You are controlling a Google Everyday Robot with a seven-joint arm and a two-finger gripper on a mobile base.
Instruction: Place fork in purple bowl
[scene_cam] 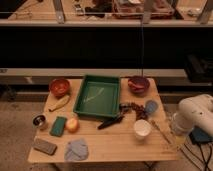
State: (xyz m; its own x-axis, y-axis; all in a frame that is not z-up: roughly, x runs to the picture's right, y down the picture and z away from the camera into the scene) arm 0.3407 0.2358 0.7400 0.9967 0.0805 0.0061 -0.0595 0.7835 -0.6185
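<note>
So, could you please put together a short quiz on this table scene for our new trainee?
1. True or false: the fork already lies in the purple bowl.
2. Which thing stands nearest the fork? A) orange bowl B) white cup C) green tray
3. Fill in: seen from the camera, the tool is at the table's ____ edge.

Key: 1 false, it lies on the table; 2 B; 3 right.

Cream fork flat, rt of white cup; purple bowl upright, back-rt corner; tool nr fork.
</note>
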